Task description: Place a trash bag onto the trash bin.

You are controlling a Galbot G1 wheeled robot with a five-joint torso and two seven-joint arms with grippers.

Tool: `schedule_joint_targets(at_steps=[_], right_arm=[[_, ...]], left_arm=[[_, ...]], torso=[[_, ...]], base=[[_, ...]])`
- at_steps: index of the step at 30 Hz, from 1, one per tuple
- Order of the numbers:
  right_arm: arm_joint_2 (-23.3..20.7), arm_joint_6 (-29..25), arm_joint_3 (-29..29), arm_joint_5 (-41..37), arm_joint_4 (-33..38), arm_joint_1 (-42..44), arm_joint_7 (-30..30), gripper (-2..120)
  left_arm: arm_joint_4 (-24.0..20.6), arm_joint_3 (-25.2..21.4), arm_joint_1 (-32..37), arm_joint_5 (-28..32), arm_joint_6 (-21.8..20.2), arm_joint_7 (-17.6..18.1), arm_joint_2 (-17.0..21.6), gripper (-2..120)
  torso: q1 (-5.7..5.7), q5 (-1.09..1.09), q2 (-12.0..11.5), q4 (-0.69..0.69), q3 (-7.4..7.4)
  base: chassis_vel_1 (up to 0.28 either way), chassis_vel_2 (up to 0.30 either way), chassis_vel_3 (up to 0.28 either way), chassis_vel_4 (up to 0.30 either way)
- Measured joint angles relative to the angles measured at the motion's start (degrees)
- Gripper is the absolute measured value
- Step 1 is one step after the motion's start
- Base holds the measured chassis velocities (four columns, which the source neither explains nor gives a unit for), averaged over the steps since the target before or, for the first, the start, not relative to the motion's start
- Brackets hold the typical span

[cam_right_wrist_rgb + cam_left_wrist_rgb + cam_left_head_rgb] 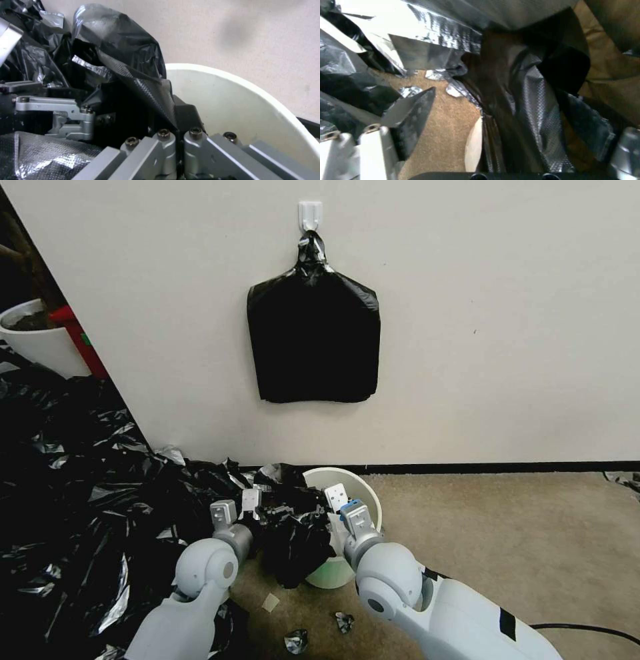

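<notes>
The left gripper (257, 505) is just starting to close and the right gripper (341, 501) has its fingers closed on the trash bag (293, 533), which bunches between them over the near rim of the trash bin (370, 500), so uneven pulling risks tearing the film or tipping the bin.

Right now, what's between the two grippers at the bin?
Head view: the trash bag, bunched and draped over the near-left rim of the trash bin, spans the gap between the left gripper and the right gripper.
</notes>
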State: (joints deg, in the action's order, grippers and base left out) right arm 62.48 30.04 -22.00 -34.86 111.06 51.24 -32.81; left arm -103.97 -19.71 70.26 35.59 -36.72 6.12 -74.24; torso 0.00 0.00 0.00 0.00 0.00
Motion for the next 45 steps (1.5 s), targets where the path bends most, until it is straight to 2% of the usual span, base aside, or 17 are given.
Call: schedule_joint_targets(at_steps=[2, 6, 7, 10, 12, 14, 16, 20, 22, 24, 27, 30, 33, 38, 41, 42, 45], right_arm=[[0.13, 0.0, -0.03, 0.28, -0.25, -0.01, 0.08, 0], [0.35, -0.09, -0.2, 1.17, -0.54, -0.09, 0.52, 0], [0.35, -0.09, -0.2, 1.17, -0.54, -0.09, 0.52, 0], [0.1, -0.63, -0.34, 3.05, -0.54, 0.07, 1.33, 0], [-0.13, -0.83, -0.34, 3.78, -0.55, 0.17, 1.76, 0], [-0.66, -1.27, -0.32, 5.15, -0.55, 0.32, 2.74, 0], [-0.87, -1.59, -0.19, 5.79, -0.55, 0.35, 3.3, 0], [-2.82, -6.06, 2.36, 9.85, -0.35, 0.74, 10.7, 0], [-3.49, -7.77, 2.94, 10.23, -0.25, 0.74, 12.78, 0], [-4.61, -11.26, 4.41, 10.21, -0.05, 0.65, 16.4, 0], [-5.12, -13.0, 5.98, 9.52, -0.04, 0.38, 18.43, 0], [-5.57, -12.28, 7.53, 6.65, -0.04, 0.09, 18.79, 0], [-6.66, -6.4, 10.42, -1.37, -0.27, -0.03, 16.6, 0], [-7.69, -2.14, 12.79, -7.16, -0.87, 0.61, 15.13, 0], [-10.1, 2.49, 16.1, -14.46, 0.07, 3.65, 14.39, 0], [-10.1, 2.49, 16.1, -14.46, 0.07, 3.65, 14.39, 0], [-12.18, 5.29, 16.86, -17.93, 3.48, 7.12, 14.61, 0]], left_arm=[[-0.16, 0.08, -0.1, 0.15, -1.44, -0.06, 0.1, 84], [-0.3, 0.05, -0.45, 0.39, -4.5, -0.03, 0.16, 64], [-0.3, 0.05, -0.45, 0.39, -4.5, -0.03, 0.16, 64], [-0.33, -0.01, -0.46, 0.28, -5.44, 0.13, 0.11, 49], [-0.62, -0.15, -0.32, 0.2, -5.67, 0.22, 0.12, 47], [-1.84, -0.49, 0.46, -0.18, -5.72, 0.3, 0.49, 35], [-2.29, -0.66, 0.77, -0.42, -5.72, 0.28, 0.73, 32], [-5.66, -2.39, 3.8, -1.44, -5.71, -1.31, 2.95, 13], [-6.52, -2.92, 4.67, -1.63, -5.7, -2.21, 3.53, 8], [-8.69, -4.18, 7.06, -2.54, -5.66, -4.91, 4.75, 7], [-10.71, -5.11, 9.16, -3.57, -5.43, -7.11, 5.64, 7], [-12.84, -5.98, 11.26, -4.81, -4.83, -9.36, 6.37, 7], [-16.1, -7.66, 13.83, -6.76, -3.11, -13.1, 7.33, 7], [-18.37, -9.34, 15.34, -6.97, -1.7, -15.46, 7.54, 7], [-19.56, -12.53, 16.47, -5.97, 4.31, -17.35, 6.75, 7], [-19.56, -12.53, 16.47, -5.97, 4.31, -17.35, 6.75, 7], [-19.47, -14.76, 16.24, -3.23, 8.89, -17.44, 5.77, 7]], torso=[[0.0, 0.0, 0.0, 0.0, 0.0], [0.0, 0.0, 0.0, 0.0, 0.0], [0.0, 0.0, 0.0, 0.0, 0.0], [0.0, 0.0, 0.0, 0.0, 0.0], [0.0, 0.0, 0.0, 0.0, 0.0], [0.0, 0.0, 0.0, 0.0, 0.0], [0.0, 0.0, 0.0, 0.0, 0.0], [0.0, -0.01, 0.0, 0.0, 0.0], [0.0, 0.0, 0.0, 0.0, 0.0], [0.0, -0.01, 0.0, 0.0, 0.0], [0.0, 0.01, 0.0, 0.01, 0.0], [0.0, 0.0, 0.0, 0.01, 0.0], [0.0, 0.0, 0.0, 0.01, 0.0], [0.0, 0.01, 0.0, 0.01, 0.0], [0.0, 0.0, 0.0, 0.0, 0.0], [0.0, 0.0, 0.0, 0.0, 0.0], [0.0, -0.01, 0.0, 0.0, -0.01]], base=[[0.0, 0.0, 0.0, 0.0], [0.0, 0.0, 0.0, 0.0], [0.0, 0.0, 0.0, 0.0], [0.0, 0.0, 0.0, 0.0], [0.0, 0.0, 0.0, 0.0], [0.0, 0.0, 0.0, 0.0], [0.0, 0.0, 0.0, 0.0], [0.0, 0.0, 0.0, 0.0], [0.0, 0.0, 0.0, 0.0], [0.0, 0.0, 0.0, 0.0], [0.0, 0.0, 0.0, 0.0], [0.0, 0.0, 0.0, 0.0], [0.0, 0.0, 0.0, 0.0], [0.0, 0.0, 0.0, 0.0], [0.0, 0.0, 0.0, 0.0], [0.0, 0.0, 0.0, 0.0], [0.0, 0.0, 0.0, 0.0]])
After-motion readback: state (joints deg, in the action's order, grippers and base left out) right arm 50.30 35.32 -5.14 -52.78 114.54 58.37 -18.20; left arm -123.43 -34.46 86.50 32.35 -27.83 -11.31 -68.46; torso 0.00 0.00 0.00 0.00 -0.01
